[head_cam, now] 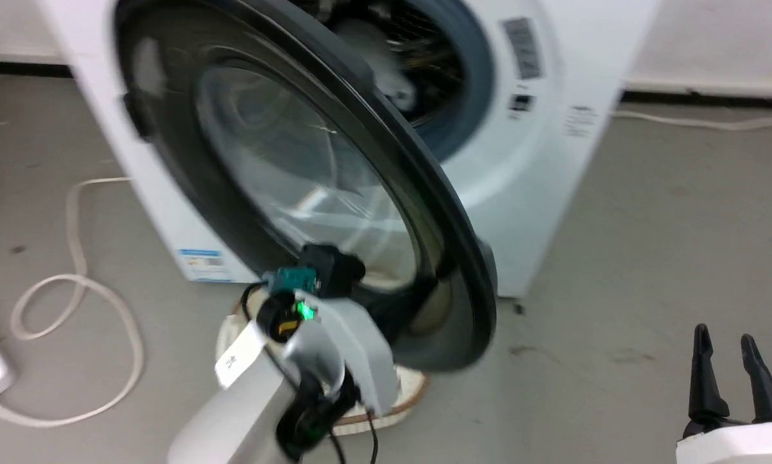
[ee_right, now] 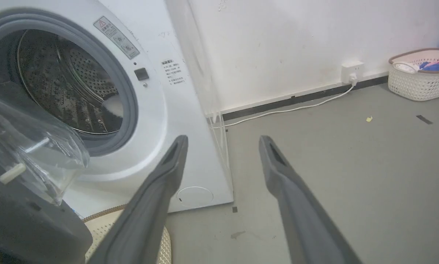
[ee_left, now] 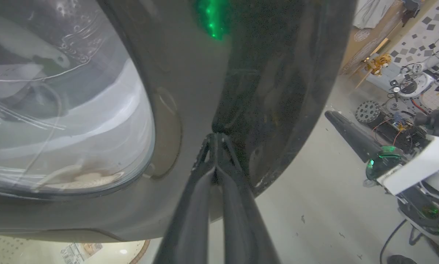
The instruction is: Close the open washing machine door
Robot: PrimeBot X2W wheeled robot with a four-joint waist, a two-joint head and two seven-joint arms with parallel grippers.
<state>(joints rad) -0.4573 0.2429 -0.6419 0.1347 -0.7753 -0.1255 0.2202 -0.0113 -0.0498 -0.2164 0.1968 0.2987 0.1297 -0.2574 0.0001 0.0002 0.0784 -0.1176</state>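
Note:
The washing machine is a white box with its steel drum exposed. Its door, a glossy black disc with a bulging glass bowl, stands swung out toward me. My left gripper is shut, and its joined fingertips touch the black ring of the door low down, beside the glass. In the head view my left wrist sits in front of the door's lower part. My right gripper hovers open over the floor to the right of the machine, well clear of the door, with nothing between its fingers.
A cream perforated basket sits on the floor under the door. A pale cable loops on the floor at the left. A second basket with clothes stands by the far wall, near a wall socket. Grey floor lies open at the right.

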